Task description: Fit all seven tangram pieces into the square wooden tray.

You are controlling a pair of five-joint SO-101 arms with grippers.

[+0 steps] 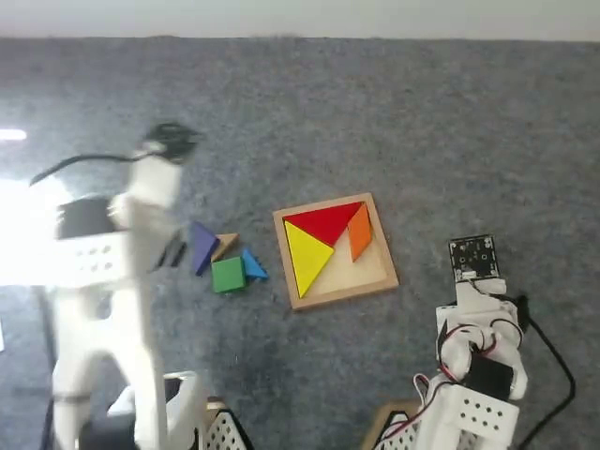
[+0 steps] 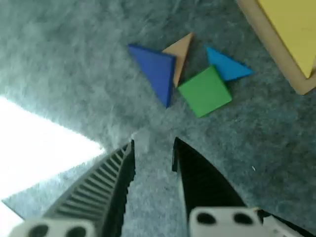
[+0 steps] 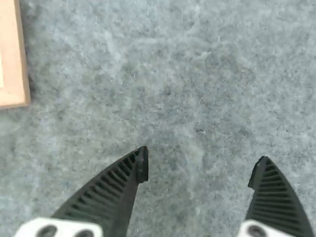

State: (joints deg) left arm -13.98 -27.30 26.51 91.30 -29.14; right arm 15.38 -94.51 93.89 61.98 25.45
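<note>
Grey desk point(image 1: 422, 112): tray point(image 1: 345, 293) holds three pieces, four loose beside it; left fingers point(image 2: 118, 173) slightly parted, right fingers point(image 3: 123, 182) spread. Next, probably: grip blue triangle point(image 2: 155, 69).

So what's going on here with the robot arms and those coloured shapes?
A red triangle, a yellow triangle and an orange piece lie in the wooden tray. A dark blue triangle, tan triangle, green square and light blue triangle sit clustered on the mat beside it. The left claw hovers open and empty near that cluster; the right claw is open over bare mat.
</note>
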